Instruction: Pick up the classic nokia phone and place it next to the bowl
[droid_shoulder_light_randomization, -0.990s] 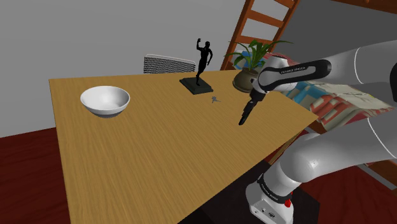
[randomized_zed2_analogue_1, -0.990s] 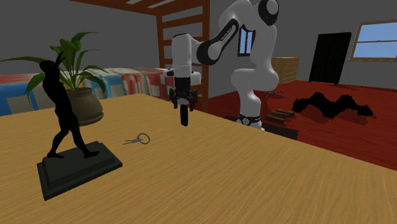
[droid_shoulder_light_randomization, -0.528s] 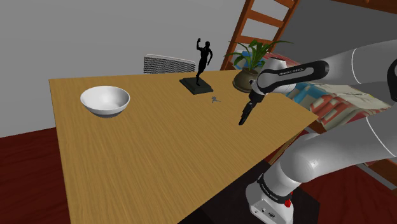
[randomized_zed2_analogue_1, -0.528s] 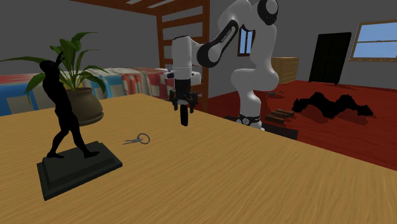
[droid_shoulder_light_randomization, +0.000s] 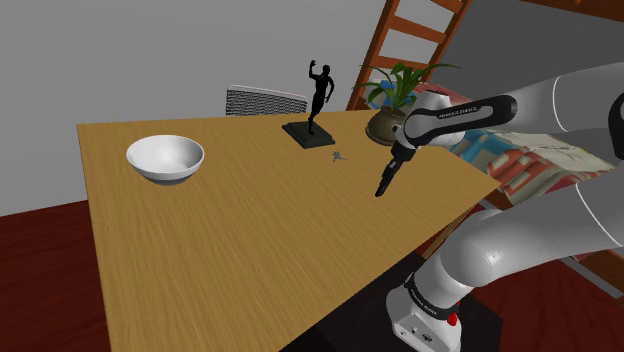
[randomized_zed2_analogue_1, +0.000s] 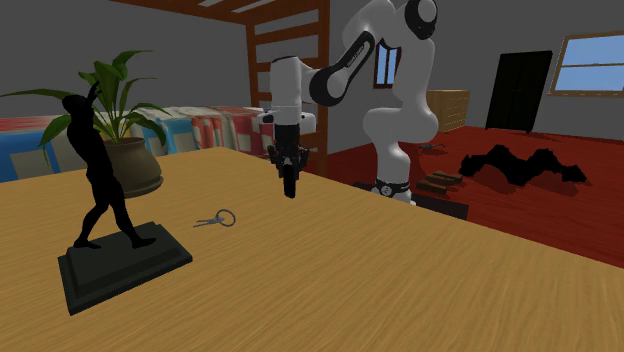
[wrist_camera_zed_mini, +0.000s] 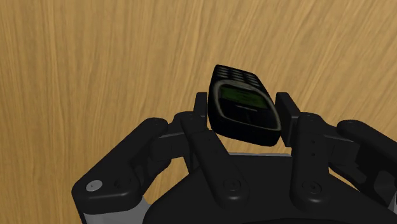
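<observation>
The gripper (wrist_camera_zed_mini: 242, 109) is clamped on the dark phone (wrist_camera_zed_mini: 245, 100), with a finger pressed to each long side and the green screen and keypad facing up the wrist. It holds the phone over the wooden tabletop (droid_shoulder_light_randomization: 220, 240), near the edge closest to the stand. The white bowl (droid_shoulder_light_randomization: 165, 158) sits well apart, toward the shoulder view's left. A black figurine (droid_shoulder_light_randomization: 318, 100) stands further back with a small key ring (droid_shoulder_light_randomization: 338, 155) just beside it, and a potted plant (droid_shoulder_light_randomization: 395, 105) is behind the gripper.

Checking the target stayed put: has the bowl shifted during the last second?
No. In the shoulder view the bowl sits at the same spot on the table, just as far from the statue.
</observation>
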